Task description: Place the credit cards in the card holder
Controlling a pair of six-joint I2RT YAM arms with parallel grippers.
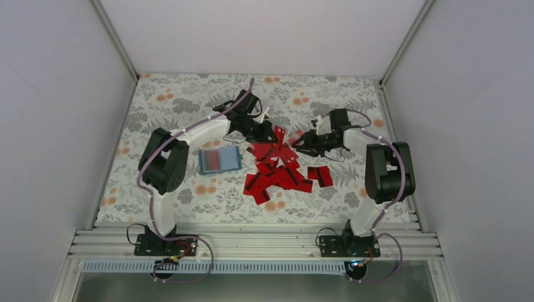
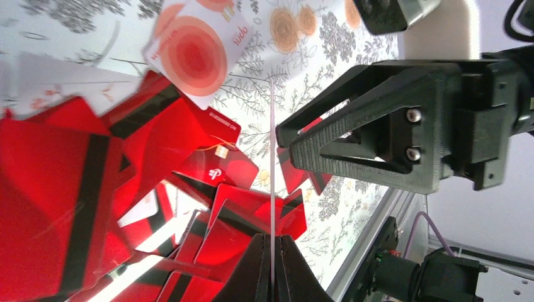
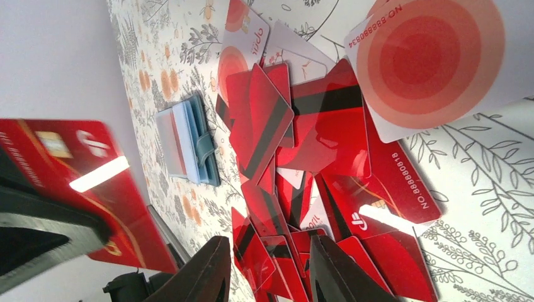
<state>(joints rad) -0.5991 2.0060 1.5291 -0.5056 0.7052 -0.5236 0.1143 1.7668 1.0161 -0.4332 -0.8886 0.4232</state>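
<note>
The worktop (image 1: pixel 157 104) fills the middle of the top view and wears a pale cloth printed with grey leaf sprigs (image 1: pixel 189 100) and small orange flowers (image 1: pixel 165 97). The same print runs across the upper right of the left wrist view and down the right side of the right wrist view. Plain white walls close it in: a left wall (image 1: pixel 50 100), a back wall (image 1: pixel 258 31) and a right wall (image 1: pixel 478 100). Slim metal posts (image 1: pixel 116 41) mark the two far corners. Along the lower part of the frame lie slotted aluminium rails (image 1: pixel 258 242), then a ribbed strip (image 1: pixel 264 267), then a dull grey panel (image 1: pixel 252 288).
</note>
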